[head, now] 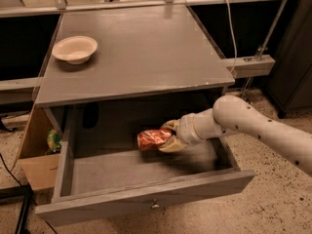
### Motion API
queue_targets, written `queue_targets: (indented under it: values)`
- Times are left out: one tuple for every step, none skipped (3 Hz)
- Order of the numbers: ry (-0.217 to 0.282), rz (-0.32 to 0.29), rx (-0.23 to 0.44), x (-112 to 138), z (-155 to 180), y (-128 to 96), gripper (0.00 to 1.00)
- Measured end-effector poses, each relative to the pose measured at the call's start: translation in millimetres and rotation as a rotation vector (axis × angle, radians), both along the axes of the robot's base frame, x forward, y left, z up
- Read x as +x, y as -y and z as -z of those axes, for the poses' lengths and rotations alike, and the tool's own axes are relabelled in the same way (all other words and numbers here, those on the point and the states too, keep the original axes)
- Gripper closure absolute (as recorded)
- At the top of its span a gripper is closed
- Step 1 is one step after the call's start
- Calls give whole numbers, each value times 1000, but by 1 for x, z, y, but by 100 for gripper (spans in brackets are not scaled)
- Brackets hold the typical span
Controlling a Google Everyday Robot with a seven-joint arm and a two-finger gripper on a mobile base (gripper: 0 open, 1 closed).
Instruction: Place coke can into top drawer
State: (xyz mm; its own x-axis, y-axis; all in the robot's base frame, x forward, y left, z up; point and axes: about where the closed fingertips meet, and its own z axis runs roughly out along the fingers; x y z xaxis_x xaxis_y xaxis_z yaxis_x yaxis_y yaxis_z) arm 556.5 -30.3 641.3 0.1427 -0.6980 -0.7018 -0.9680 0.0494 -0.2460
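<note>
One coke can (153, 138), gripped sideways by the end effector (169, 136), low inside the open top drawer (146, 199). Risk: released on its side, the dented can may roll against the drawer wall.

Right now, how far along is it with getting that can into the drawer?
Done: the top drawer is pulled open. In hand: the gripper, reaching in from the right, is shut on the coke can, holding it on its side inside the drawer, apparently just above the bottom. Left: release the can and pull the arm out.
</note>
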Motion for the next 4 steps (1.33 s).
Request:
queue_targets:
  values:
    - [-15,10,-10,3,12,5,100]
    - [-32,12,-9,5,26,10,100]
    - [-48,9,-6,5,35,12,100]
    - [-59,3,-4,5,37,11,100]
